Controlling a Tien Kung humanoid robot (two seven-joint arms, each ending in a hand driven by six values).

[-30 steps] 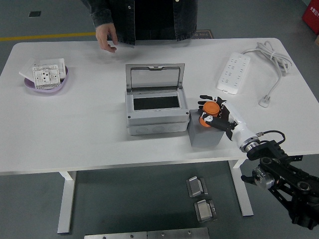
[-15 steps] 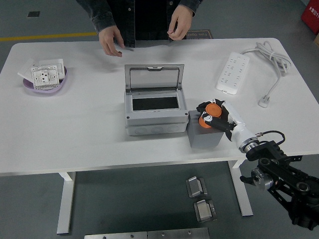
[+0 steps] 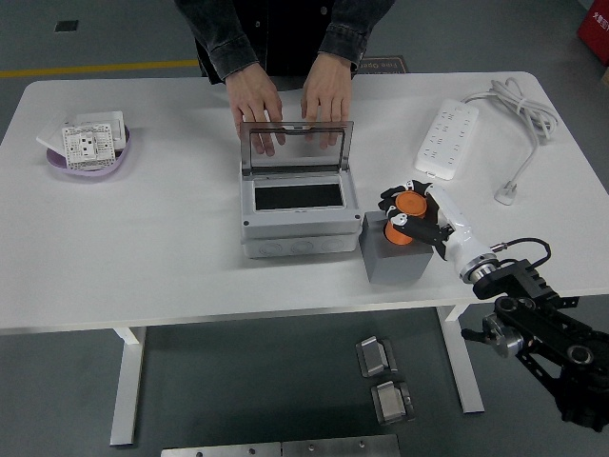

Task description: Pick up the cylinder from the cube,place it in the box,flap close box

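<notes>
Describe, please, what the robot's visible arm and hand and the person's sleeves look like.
The robot's right hand has black fingers and a white shell along its back, ending in a silver ring at the wrist. Behind it the black jointed arm carries a thin black looping cable. The person's dark denim sleeves are rolled into cuffs at the wrists.

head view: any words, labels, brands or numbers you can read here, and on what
None can be read.
Sign on the floor behind the person: print too blurred to read.
Red object at the top right corner: white characters, too small to read.
Power strip, box, cylinder: no print visible.
</notes>
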